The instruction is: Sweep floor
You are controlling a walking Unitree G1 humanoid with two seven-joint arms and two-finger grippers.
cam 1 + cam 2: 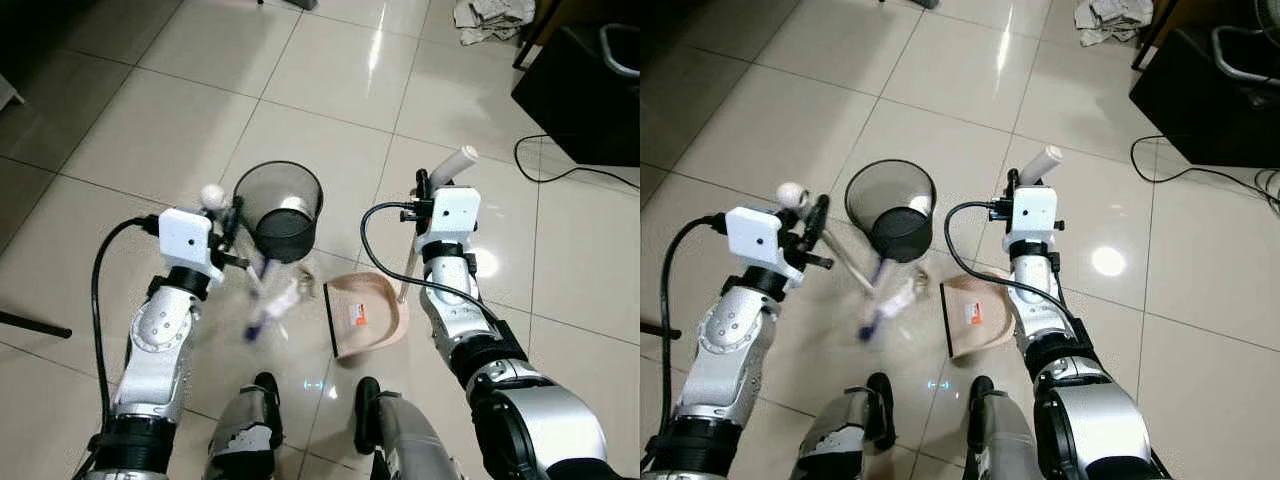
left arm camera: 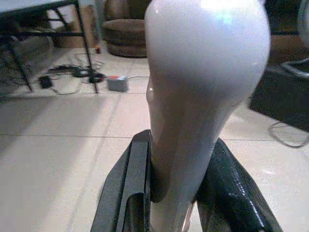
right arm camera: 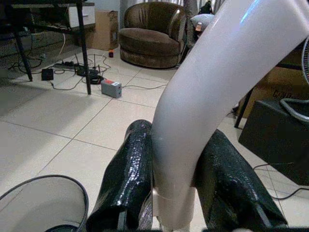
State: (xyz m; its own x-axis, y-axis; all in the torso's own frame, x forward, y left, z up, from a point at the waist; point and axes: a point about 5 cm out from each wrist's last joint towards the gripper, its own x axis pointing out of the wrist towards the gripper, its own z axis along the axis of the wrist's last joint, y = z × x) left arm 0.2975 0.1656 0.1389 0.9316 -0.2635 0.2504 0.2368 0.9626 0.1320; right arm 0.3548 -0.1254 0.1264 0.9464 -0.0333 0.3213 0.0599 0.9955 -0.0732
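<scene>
The left tool (image 1: 232, 222) is closed around the upper end of a white broom handle (image 2: 193, 96), its two black fingers (image 2: 128, 193) pressed against either side of the shaft just below the rounded knob. From the head views the handle slants down from that tool to the brush head (image 1: 268, 305), which is blurred and sits on the pale tiled floor (image 1: 150, 130) just in front of the robot's feet. The right tool (image 1: 422, 186) grips the white handle of the dustpan (image 3: 207, 96), fingers (image 3: 128, 183) clamped on both sides of it. The beige dustpan (image 1: 365, 315) rests on the floor just to the right of the brush head, its dark lip turned toward the brush, with a small orange label inside. A black mesh wastebasket (image 1: 280, 205) stands upright on the tiles between the two arms, just beyond the brush and pan. A black cable (image 1: 545, 170) trails across the floor to the right, near a dark box (image 1: 585, 95). Crumpled paper (image 1: 492, 18) lies farther off at the top. The right wrist view takes in a brown armchair (image 3: 152, 34) and a power strip with cords (image 3: 111, 88) in the background
</scene>
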